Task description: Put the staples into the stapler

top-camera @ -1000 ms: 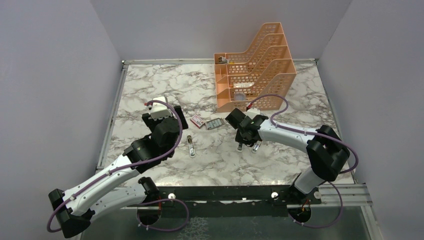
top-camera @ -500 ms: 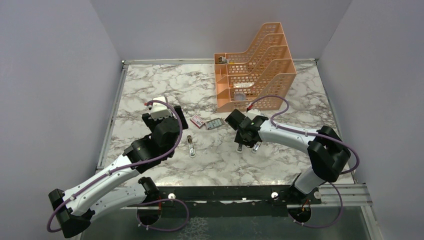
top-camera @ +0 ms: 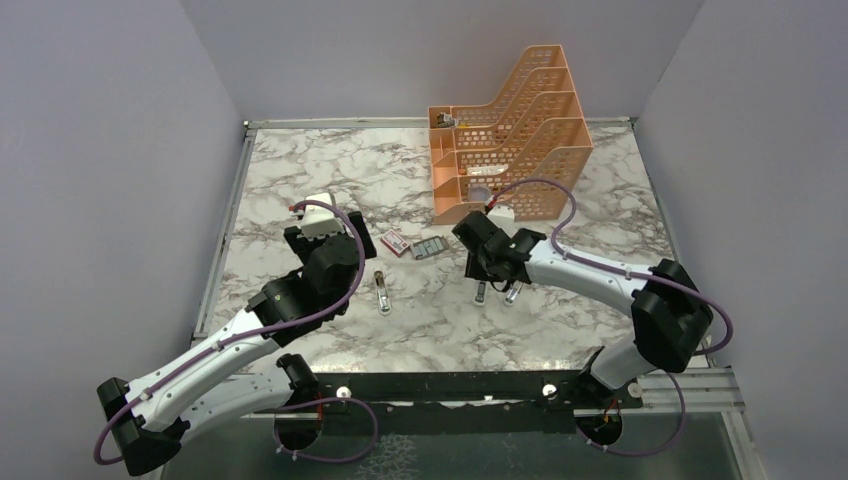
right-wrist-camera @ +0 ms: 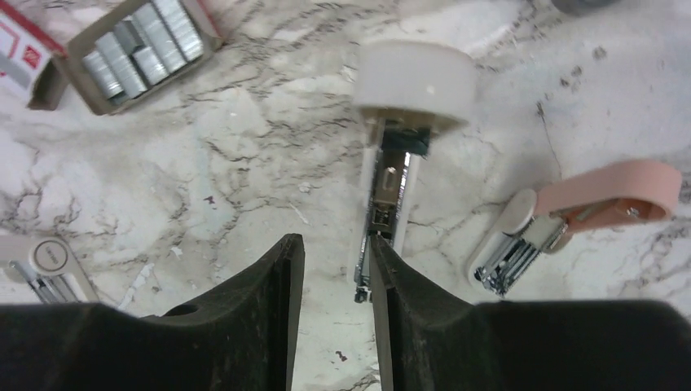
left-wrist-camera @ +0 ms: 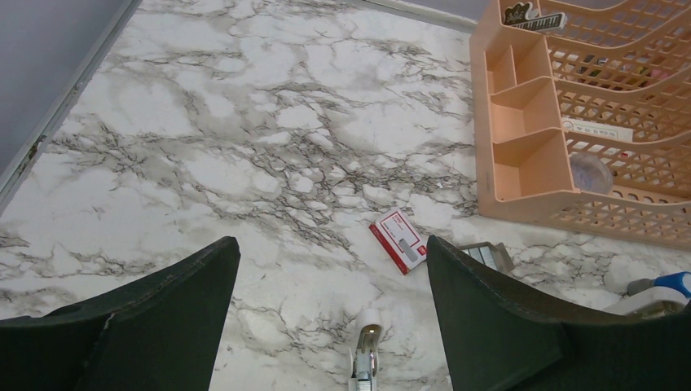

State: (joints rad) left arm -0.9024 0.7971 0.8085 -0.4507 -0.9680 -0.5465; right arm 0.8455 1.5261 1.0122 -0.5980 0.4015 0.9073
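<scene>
Surface: a white marble-patterned tabletop with grey veins [top-camera: 300, 170], edged by a pale metal rail [top-camera: 236, 200]. The right wrist view shows small specks and scuffs on it.
Room: plain lilac-grey walls [top-camera: 420, 50] close the table in on the left, far and right sides.
Far side: an orange perforated plastic desk organiser [top-camera: 505, 130] stands by the far edge.
Staples: thin grey metal staple strips [right-wrist-camera: 143, 45] lie packed in an open brownish-grey card tray [right-wrist-camera: 47, 85] mid-table, just beside a small flat red box with a white label [left-wrist-camera: 399, 240].
Stapler: a white open stapler with a bare metal rail [right-wrist-camera: 389, 187] lies flat on the marble, near the tray. A pink-topped stapler [right-wrist-camera: 595, 195] lies just right of it, and a second white stapler [top-camera: 382, 290] lies further left.
Left arm: the left gripper [left-wrist-camera: 326, 326] has its fingers spread wide, grasping nothing, above bare marble.
Right arm: the right gripper [right-wrist-camera: 332, 248] has its fingers drawn close, leaving a slim gap. The rail's near end shows in that gap, but I cannot tell whether they pinch it.
</scene>
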